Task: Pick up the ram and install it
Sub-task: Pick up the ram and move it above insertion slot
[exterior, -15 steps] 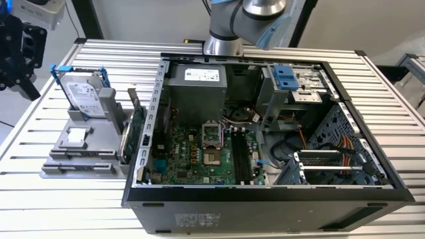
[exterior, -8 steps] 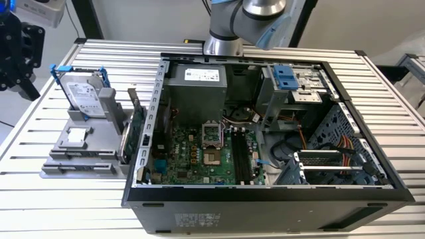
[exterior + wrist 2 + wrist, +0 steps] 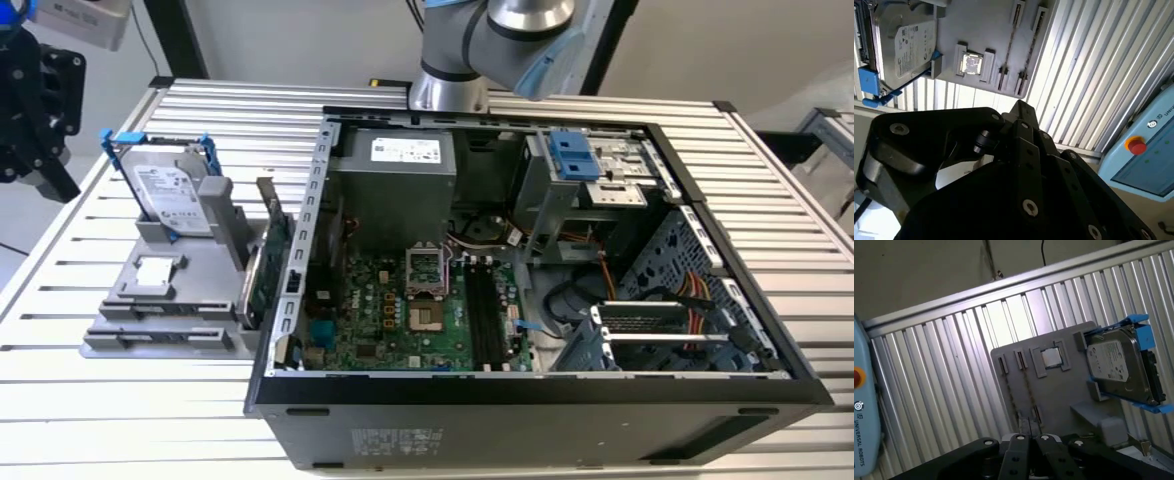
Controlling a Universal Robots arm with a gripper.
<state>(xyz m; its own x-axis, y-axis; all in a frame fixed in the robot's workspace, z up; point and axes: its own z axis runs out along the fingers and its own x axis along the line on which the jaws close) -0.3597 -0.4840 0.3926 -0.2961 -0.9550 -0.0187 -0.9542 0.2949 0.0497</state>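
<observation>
Hanging above the slatted table [image 3: 120, 400], the end effector [image 3: 1029, 432] is seen in both wrist views with its black fingers [image 3: 1021, 120] drawn together and nothing clamped between them. Below it, a gray holder [image 3: 134, 345] is set on the table, just beside the open computer case [image 3: 534, 420], at the exterior view's left. The ram [image 3: 1010, 47] is shown edge-on as a thin dark strip standing in a slot of the holder, next to a small square chip [image 3: 972, 63]. A hard drive [image 3: 171, 195] in a blue frame is stood upright at the holder's far end. A green card [image 3: 274, 265] is propped between holder and case. The black memory slots [image 3: 487, 320] inside the case are well apart from the ram.
</observation>
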